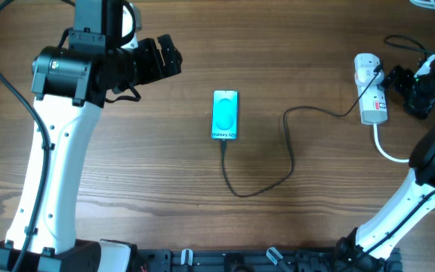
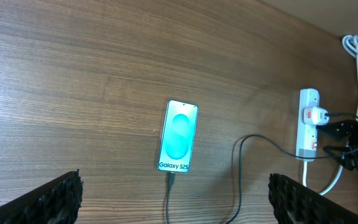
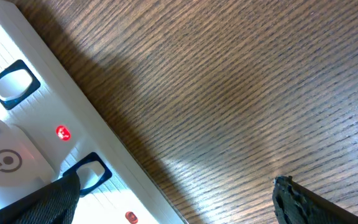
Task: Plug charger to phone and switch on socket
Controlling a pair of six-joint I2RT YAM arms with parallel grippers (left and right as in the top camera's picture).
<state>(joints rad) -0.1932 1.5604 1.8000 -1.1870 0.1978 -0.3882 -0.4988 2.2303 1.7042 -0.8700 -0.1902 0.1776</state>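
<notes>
**Both grippers empty, charger looks seated in phone, right arm at the socket**

Right gripper (image 1: 400,88): jaws spread wide, nothing between them, hanging just beside the socket (image 1: 371,92) on its right. Its wrist view looks down onto the strip, so it's placed for the switch job, not a pick. There one red lamp (image 3: 61,132) glows bright near a rocker switch (image 3: 14,84), with the white adapter (image 3: 5,163) plugged in just beside. I'd judge that outlet live, but can't confirm which rocker feeds it.

Left gripper (image 1: 171,57): also spread wide and empty, raised well apart from the phone (image 1: 225,115) and aimed across the table (image 1: 127,174) at it. Reads as parked clear.

Phone lies flat mid-table, screen lit cyan, text end toward the robot. Charger (image 1: 290,159) runs from the adapter, loops over the wood, and its tip meets the phone's near edge. Looks inserted, but seating is too small to tell. Thick white lead (image 1: 382,143) trails off the strip under the right arm, toward the coil in the far right corner
</notes>
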